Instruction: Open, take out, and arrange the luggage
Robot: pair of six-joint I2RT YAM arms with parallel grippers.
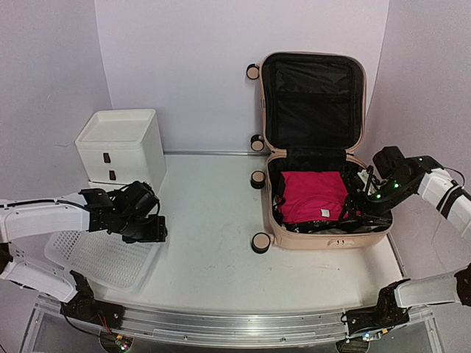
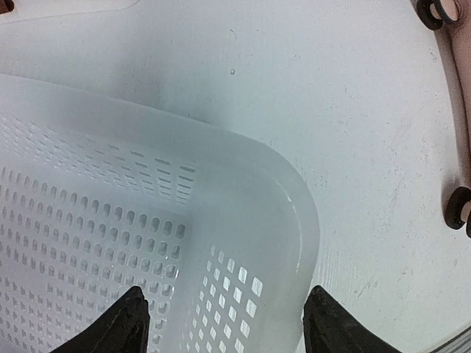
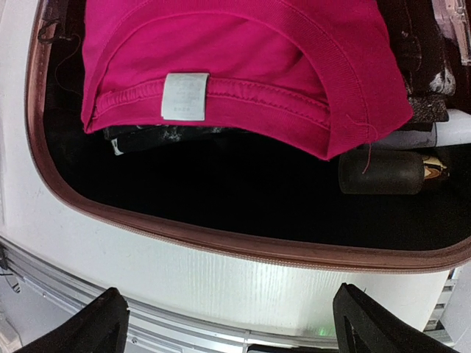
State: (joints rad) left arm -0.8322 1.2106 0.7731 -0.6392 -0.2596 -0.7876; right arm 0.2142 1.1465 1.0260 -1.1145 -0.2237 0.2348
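Observation:
The luggage, a pale pink suitcase, lies open at the right of the table with its black-lined lid upright against the back wall. A folded magenta shirt with a white label tops the contents, over dark clothes and beside a dark bottle. My right gripper hangs open above the case's front rim, holding nothing. My left gripper is open and empty over a corner of the white mesh basket. The case's wheels show at the left wrist view's right edge.
A white plastic drawer unit stands at the back left, and the mesh basket lies in front of it. An aluminium rail runs along the near table edge. Walls close in behind and on both sides.

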